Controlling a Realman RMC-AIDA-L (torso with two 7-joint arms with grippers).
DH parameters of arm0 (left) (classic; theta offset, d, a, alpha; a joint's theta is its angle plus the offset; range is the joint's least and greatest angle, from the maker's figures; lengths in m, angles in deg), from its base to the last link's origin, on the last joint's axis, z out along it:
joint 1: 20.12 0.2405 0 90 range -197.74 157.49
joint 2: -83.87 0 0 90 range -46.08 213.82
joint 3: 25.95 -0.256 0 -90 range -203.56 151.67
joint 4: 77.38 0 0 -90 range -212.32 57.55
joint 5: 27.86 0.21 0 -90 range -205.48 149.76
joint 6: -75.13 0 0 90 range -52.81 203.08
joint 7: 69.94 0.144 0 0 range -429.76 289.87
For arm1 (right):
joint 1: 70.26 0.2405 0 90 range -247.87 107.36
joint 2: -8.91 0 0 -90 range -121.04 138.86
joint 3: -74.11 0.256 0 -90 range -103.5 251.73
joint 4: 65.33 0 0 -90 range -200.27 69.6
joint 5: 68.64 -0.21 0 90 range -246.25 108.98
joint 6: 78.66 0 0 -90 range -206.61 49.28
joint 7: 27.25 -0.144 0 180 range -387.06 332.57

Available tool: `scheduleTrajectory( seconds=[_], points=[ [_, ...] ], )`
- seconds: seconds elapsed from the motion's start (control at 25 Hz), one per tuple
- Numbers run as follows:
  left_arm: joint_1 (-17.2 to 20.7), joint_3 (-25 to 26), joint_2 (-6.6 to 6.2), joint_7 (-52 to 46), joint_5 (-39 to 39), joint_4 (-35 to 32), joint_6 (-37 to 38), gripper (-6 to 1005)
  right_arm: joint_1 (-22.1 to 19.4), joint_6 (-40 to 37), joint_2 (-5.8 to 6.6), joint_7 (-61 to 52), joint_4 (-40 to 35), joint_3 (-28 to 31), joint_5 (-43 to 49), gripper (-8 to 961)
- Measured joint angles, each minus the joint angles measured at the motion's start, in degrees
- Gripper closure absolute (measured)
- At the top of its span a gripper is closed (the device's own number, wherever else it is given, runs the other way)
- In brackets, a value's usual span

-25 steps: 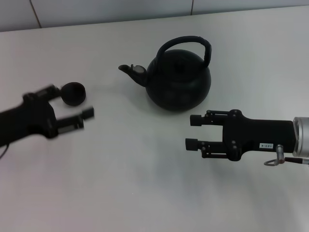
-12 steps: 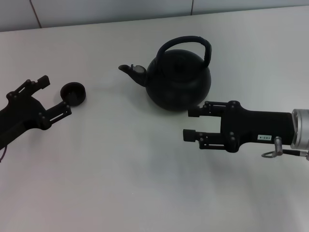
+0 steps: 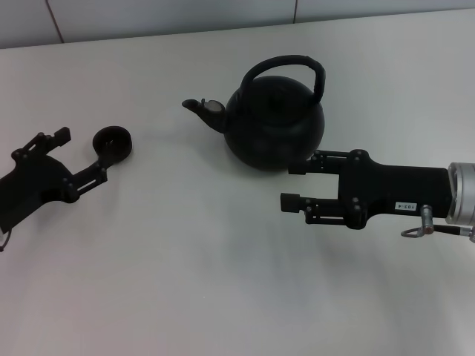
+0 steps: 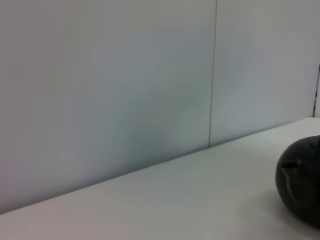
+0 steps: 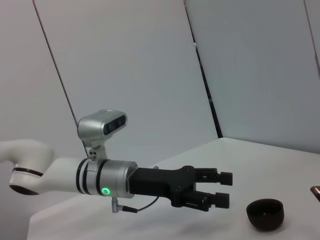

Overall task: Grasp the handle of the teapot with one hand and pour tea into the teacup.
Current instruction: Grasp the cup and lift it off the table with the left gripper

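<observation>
The matte-black teapot (image 3: 274, 122) stands upright at the table's middle back, its spout (image 3: 199, 108) pointing left and its arched handle (image 3: 291, 65) over the lid. The small black teacup (image 3: 113, 143) sits to its left. My left gripper (image 3: 80, 154) is open just left of the teacup, with nothing between its fingers. My right gripper (image 3: 292, 185) is open, just in front of the teapot's right side, its far fingertip close by the teapot's base. The right wrist view shows the left gripper (image 5: 223, 188) beside the teacup (image 5: 265, 214). The teapot (image 4: 302, 180) shows in the left wrist view.
The white table (image 3: 185, 282) stretches wide in front of the objects. A pale panelled wall (image 3: 171, 15) runs along its back edge. The left arm's silver wrist with a green light (image 5: 102, 180) reaches in over the table.
My left gripper has come down and leftward, by the teacup's near side. My right gripper has crept farther up toward the teapot's base. Teapot and teacup have not moved.
</observation>
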Motion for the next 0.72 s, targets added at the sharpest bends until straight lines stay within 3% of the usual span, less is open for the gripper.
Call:
scheduleTrajectory(
  seconds=[0.72],
  points=[
    [-4.39, -4.93, 0.00, 0.50, -0.72, 1.57, -8.37, 195, -0.18, 0.00, -0.09, -0.34, 0.04, 0.15, -0.09, 250]
  ],
)
